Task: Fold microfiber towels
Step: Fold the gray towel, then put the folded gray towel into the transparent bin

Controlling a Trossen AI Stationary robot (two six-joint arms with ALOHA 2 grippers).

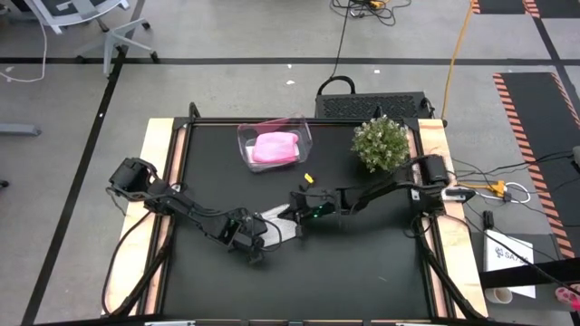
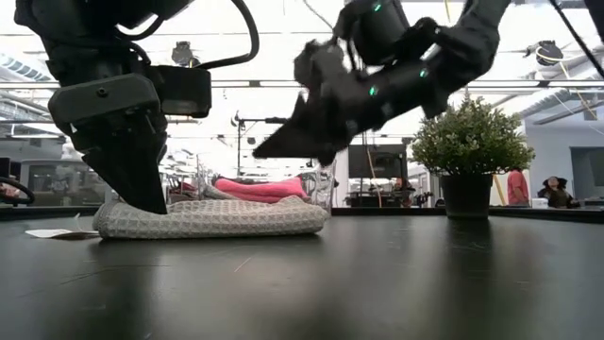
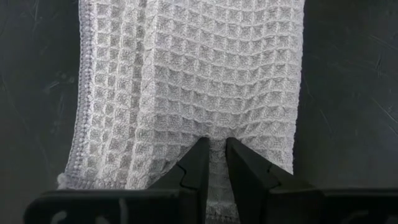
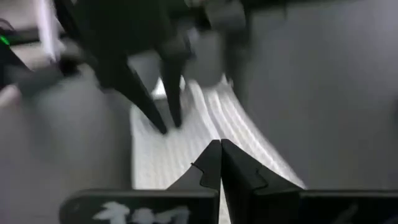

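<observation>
I see the left gripper (image 1: 256, 237) down on the white towel (image 1: 276, 226), which lies folded and flat on the black surface (image 1: 362, 263), near its middle and toward the front edge. In the left wrist view the jaws of this gripper are pressed on a small pinch of the waffle cloth (image 3: 186, 81), with only a narrow gap between them, so I say they are clamped on the white towel. In the low view the left gripper (image 2: 142, 194) stands on one end of the towel (image 2: 212, 217).

The right gripper (image 1: 297, 204) is just beside the other end of the same towel and, in the low view, it (image 2: 269, 149) hangs above the cloth without touching it. In the right wrist view its jaws are together and hold nothing.

The pink towel (image 1: 275, 148) lies folded inside the clear bin (image 1: 245, 136) at the back of the surface. To the right of the bin stands 1 small potted plant (image 1: 381, 143). I see a third, whitish towel under the pink one.
</observation>
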